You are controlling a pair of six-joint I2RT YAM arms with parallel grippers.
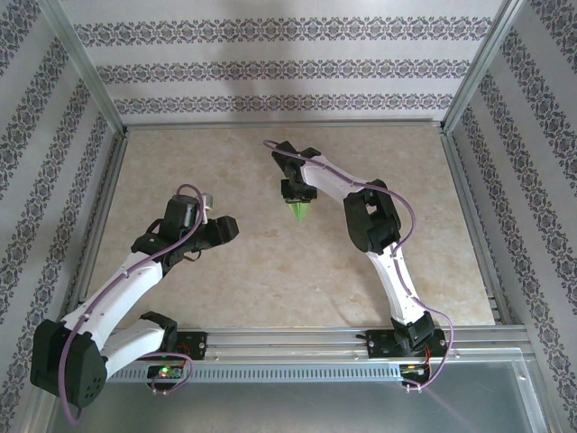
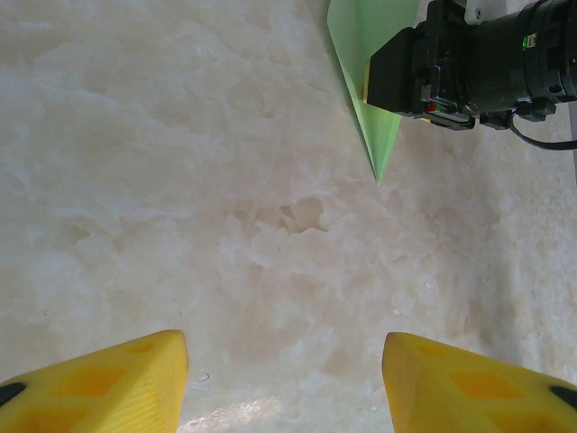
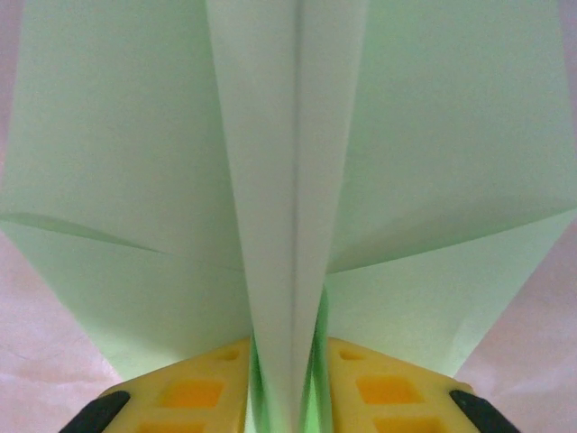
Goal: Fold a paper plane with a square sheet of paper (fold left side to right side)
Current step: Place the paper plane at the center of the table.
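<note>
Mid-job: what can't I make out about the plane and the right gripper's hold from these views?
1. Right wrist view: the paper plane has its far end cut off by the top edge. Too close to tell whether the right gripper clamps the centre fold or merely flanks it.
2. Left wrist view: the plane's rear is hidden behind the right gripper and cut by the top edge.
3. Top view: the plane is too small and partly under the gripper, so its creases are unreadable.

Left pincer [image 2: 284, 354] spread wide; right pincer [image 3: 288, 383] pointing down, fingers [image 3: 194, 392] closely flanking paper plane [image 3: 288, 180].
</note>
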